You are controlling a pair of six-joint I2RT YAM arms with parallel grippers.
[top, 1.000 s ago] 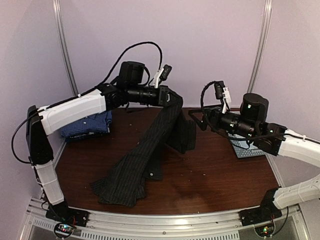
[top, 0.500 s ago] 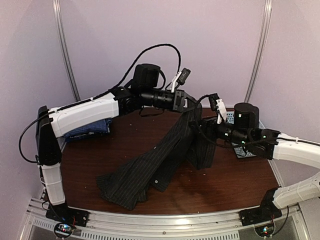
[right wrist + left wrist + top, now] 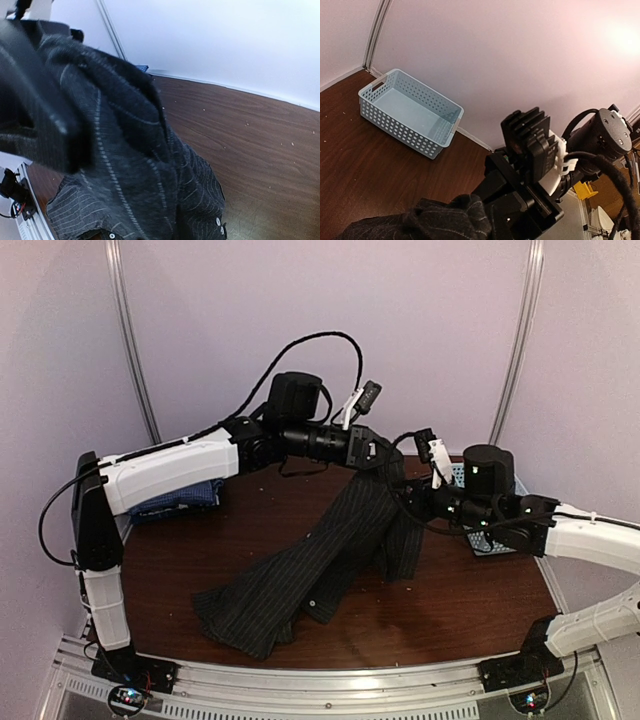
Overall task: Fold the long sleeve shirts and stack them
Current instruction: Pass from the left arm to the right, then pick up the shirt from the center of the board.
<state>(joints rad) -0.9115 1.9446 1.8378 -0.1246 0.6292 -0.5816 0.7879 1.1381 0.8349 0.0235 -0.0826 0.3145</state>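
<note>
Brown table (image 3: 440, 612); black shirt (image 3: 300, 575) between arms (image 3: 170, 468) (image 3: 590, 535); blue shirt (image 3: 175, 498), basket (image 3: 400, 132) behind

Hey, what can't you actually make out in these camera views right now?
- Top view: blue checked shirt, partly hidden by the left arm.
- Top view: light blue plastic basket, largely behind the right arm.
- Top, right wrist views: whether the right gripper grips the black pinstriped shirt; cloth hides its fingers.
</note>
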